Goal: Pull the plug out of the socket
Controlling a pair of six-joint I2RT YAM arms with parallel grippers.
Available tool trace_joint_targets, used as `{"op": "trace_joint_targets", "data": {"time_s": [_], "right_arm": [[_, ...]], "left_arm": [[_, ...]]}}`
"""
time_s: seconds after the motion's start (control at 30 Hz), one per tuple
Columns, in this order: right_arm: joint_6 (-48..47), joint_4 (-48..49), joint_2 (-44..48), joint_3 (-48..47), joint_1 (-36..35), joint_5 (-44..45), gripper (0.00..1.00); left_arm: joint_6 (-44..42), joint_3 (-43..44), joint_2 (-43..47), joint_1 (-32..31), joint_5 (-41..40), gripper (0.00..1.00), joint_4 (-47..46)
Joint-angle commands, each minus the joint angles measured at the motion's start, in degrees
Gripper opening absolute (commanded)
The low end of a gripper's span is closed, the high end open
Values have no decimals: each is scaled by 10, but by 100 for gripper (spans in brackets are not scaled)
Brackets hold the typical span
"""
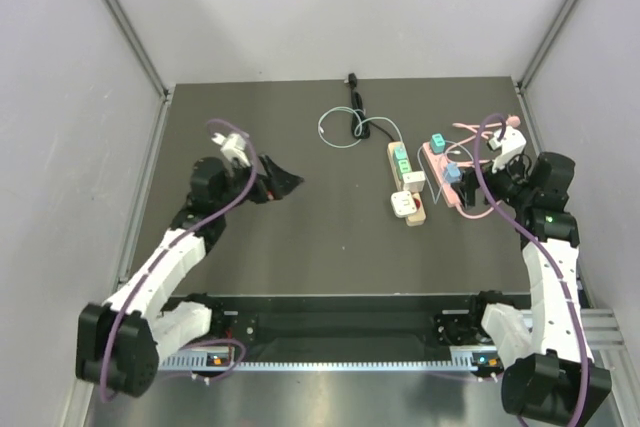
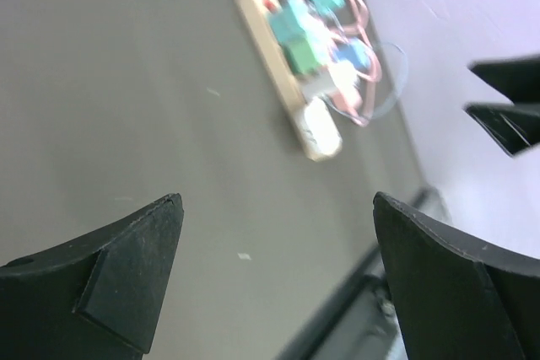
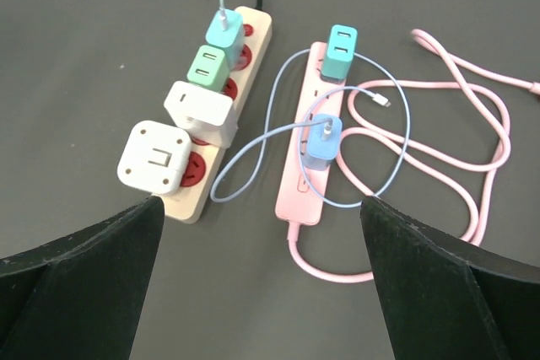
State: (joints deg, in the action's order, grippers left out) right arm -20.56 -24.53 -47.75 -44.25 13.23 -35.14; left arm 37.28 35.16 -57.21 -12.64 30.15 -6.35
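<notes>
**A:** How do the plugs look, and where are they?

**B:** They sit in two power strips lying side by side at the back right of the dark grey table [image 1: 300, 237]. The beige power strip with red sockets [image 3: 253, 27] carries four of them in a row: a white square adapter [image 3: 152, 156] at the near end, then a white block charger [image 3: 198, 107], a small green charger [image 3: 207, 65] and a light blue charger [image 3: 224, 29]. The pink power strip [image 3: 302, 191] just beside it carries a teal charger [image 3: 340, 48] and a blue charger [image 3: 321, 141] with a thin pale cable. All six are seated in their sockets. A pink cable [image 3: 481, 166] lies in loops to the right.

**A:** And the arms?

**B:** The right arm rises along the right edge of the table and its wrist bends over the strips. The right gripper [image 3: 260, 208] hangs above them with its fingers spread wide, grasping nothing. The left arm reaches up the left side. The left gripper [image 1: 280, 184] points toward the strips but is well apart from them, its fingers also released and empty.
</notes>
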Motion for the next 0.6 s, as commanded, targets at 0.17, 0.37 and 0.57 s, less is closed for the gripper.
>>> {"op": "trace_joint_targets", "data": {"time_s": [0.17, 0.37, 0.57], "right_arm": [[-13, 1, 7, -11, 6, -52, 100], [-19, -9, 13, -14, 6, -56, 100], [-23, -15, 19, -15, 5, -56, 100]], "left_arm": [[203, 7, -200, -212, -97, 96, -285], [251, 82, -374, -276, -142, 89, -363], [288, 148, -493, -304, -155, 79, -420]]}}
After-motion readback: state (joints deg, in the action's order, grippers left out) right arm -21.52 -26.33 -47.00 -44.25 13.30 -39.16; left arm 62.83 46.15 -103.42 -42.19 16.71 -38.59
